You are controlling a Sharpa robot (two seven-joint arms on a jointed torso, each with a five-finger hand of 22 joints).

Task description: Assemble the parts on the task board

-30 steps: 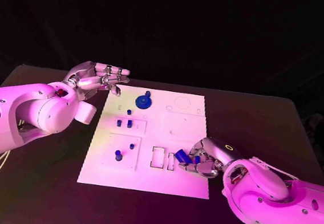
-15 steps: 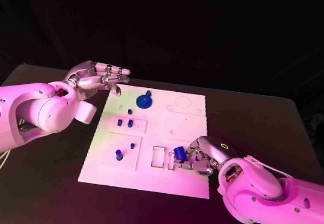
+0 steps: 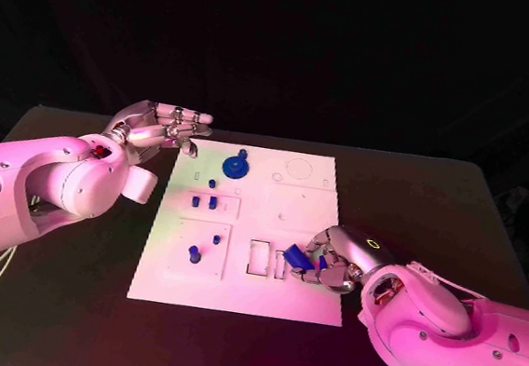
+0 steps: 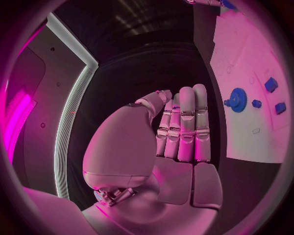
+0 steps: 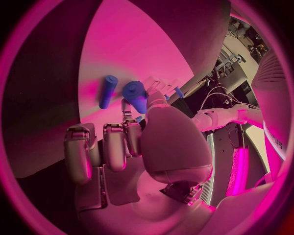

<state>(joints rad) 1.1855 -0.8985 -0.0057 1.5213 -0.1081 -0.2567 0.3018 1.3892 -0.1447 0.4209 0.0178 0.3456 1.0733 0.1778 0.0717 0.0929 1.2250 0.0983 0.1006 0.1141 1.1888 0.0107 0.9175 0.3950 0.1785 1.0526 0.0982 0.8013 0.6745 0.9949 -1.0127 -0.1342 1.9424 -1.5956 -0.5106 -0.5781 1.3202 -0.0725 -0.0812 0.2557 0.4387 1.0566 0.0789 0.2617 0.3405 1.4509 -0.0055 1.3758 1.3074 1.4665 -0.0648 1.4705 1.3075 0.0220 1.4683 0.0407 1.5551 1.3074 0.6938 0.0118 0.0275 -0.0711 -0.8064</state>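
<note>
1. On the black counter (image 3: 427,185) lies the task board (image 3: 287,295), a flat white rectangular plate with shallow outlined recesses and round marks.
2. At the board's near right part, the right hand (image 3: 334,260) has its silver fingers curled round a small blue cylinder (image 3: 296,255), gripping it just above the board beside a narrow rectangular slot (image 3: 257,257).
3. From the right wrist view, that blue cylinder (image 5: 136,96) sits at the fingertips, with a second, slimmer blue peg (image 5: 108,91) lying just beside it on the white plate.
4. Off the board's far left corner, the left hand (image 3: 159,125) hovers over the counter with fingers straight and close together, holding nothing; the left wrist view shows the same flat, empty palm (image 4: 178,147).
5. Just beside the left hand, on the board's far part, stands a round blue gear (image 3: 236,166) with a toothed rim and a knob on top.
6. Nearer, between the two hands, small blue pegs (image 3: 203,201) stand in a square recess, and another blue peg (image 3: 194,253) stands in the panel below it.
</note>
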